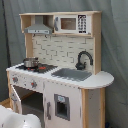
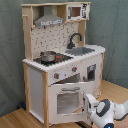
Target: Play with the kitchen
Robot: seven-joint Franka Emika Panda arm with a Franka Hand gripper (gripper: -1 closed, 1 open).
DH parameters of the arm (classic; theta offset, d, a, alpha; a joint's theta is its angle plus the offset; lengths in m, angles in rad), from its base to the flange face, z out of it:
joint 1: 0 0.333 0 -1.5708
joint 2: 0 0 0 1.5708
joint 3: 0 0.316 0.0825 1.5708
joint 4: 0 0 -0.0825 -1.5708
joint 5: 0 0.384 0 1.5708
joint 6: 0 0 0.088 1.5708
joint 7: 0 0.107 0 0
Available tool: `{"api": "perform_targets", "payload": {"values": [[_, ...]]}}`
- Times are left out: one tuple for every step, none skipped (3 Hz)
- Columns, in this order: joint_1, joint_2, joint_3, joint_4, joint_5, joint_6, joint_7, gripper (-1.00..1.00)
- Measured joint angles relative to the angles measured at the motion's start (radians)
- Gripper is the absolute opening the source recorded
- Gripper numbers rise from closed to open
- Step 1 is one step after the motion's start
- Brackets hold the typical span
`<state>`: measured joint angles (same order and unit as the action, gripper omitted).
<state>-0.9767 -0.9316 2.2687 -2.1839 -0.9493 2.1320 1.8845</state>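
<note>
The kitchen (image 1: 60, 75) (image 2: 62, 65) is a tall white and light-wood toy with a grey hood (image 2: 49, 20), a black faucet (image 1: 84, 59) (image 2: 75, 39) over a sink (image 1: 72, 74) and a small pot (image 1: 31, 62) (image 2: 48, 56) on the hob. Knobs (image 2: 56, 76) sit below the hob. The windowed oven door (image 2: 67, 100) stands swung out. My gripper (image 2: 90, 103) is at the door's free right edge in the second exterior view. In the first exterior view only a white part of the arm (image 1: 15, 120) shows at the bottom left.
A toy microwave (image 1: 75, 23) sits on the top shelf. A dark curtain (image 1: 115, 45) hangs behind the kitchen. The kitchen stands on a wooden floor (image 2: 15, 120), and the arm (image 2: 112, 112) fills the second exterior view's lower right corner.
</note>
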Motion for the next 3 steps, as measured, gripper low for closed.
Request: {"api": "perform_targets", "payload": {"values": [[0.011, 0.026, -0.061, -0.077, -0.013, 0.003, 0.0, 1.0], [0.011, 0.028, -0.141, -0.132, -0.03, 0.032, -0.002, 1.0], [0.006, 0.027, -0.205, -0.165, -0.068, 0.093, -0.002, 1.0]]}}
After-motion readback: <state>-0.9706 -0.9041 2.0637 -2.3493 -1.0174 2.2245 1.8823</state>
